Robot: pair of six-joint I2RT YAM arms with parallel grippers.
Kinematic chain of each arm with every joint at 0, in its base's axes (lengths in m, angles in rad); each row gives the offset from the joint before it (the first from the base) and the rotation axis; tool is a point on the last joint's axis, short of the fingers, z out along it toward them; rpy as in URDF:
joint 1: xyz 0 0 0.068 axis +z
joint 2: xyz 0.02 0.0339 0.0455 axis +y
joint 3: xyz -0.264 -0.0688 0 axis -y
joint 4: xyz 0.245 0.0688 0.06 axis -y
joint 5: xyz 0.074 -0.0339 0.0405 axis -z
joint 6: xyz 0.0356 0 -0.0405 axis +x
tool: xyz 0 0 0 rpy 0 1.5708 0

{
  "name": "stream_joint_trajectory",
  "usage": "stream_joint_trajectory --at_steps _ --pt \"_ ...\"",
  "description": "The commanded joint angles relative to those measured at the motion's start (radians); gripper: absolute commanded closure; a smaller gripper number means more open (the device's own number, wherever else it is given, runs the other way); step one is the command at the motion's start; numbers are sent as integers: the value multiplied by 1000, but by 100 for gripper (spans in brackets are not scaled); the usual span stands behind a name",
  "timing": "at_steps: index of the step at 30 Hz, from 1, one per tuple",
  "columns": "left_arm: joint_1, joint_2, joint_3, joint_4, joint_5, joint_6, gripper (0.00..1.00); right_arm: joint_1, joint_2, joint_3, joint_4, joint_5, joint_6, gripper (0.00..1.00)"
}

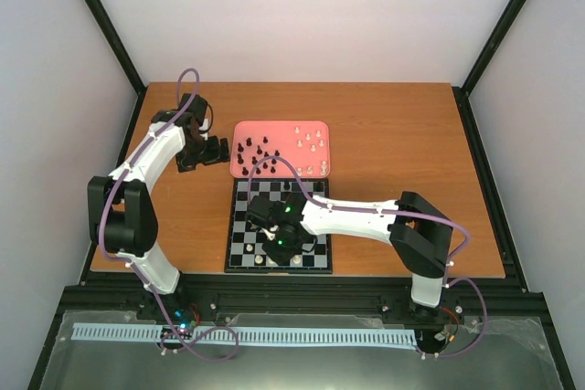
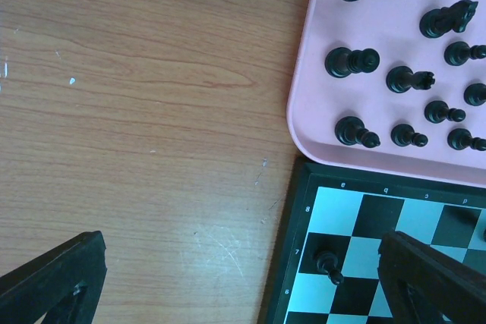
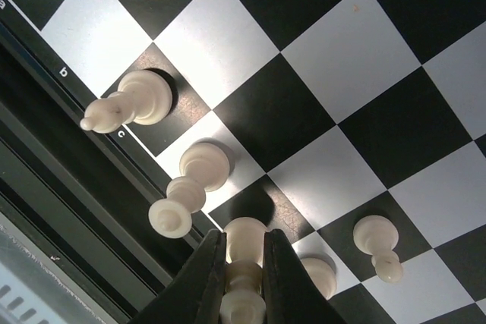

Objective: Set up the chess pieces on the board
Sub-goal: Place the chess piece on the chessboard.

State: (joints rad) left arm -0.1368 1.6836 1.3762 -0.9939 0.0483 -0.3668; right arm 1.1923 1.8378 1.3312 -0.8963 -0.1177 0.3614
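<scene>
While the right gripper (image 3: pixel 243 294) hangs over the near edge of the flat black-and-pale checked chessboard (image 3: pixel 364 58), its two dark fingers are closed on a small cream-white plastic chess piece (image 3: pixel 244 239). The piece stands upright, its long axis in line with the fingers and its base pointing down at the near row. Whether the base touches the square cannot be told.

The coming move appears to turn on that vertical line: the piece needs to go straight down, then the fingers part and lift. Room is tight. A cream-white neighbour (image 3: pixel 190 187) stands just beside on the left, and another (image 3: pixel 319 275) just beside on the right, so opening fingers could clip either.

The left gripper (image 1: pixel 215 151) sits well apart, above the brown wooden table (image 1: pixel 393 134) by the board's far left corner, jaws wide and empty. It is the nearer arm to the pink rounded plastic tray (image 1: pixel 239 130), where the small black chess pieces (image 2: pixel 349 61) and further white chess pieces (image 1: pixel 313 143) wait.
</scene>
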Motion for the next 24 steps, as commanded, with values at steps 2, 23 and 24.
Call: stream_joint_trajectory --at_steps 2,23,24 --pt "-3 -19 3 14 -2 0 0 9 28 6 7 24 5 95" --pt "-3 -17 3 14 -1 1 0 6 39 22 -1 36 -25 80" --pt "-3 -18 2 13 -1 1 0 6 40 24 -2 37 -25 79"
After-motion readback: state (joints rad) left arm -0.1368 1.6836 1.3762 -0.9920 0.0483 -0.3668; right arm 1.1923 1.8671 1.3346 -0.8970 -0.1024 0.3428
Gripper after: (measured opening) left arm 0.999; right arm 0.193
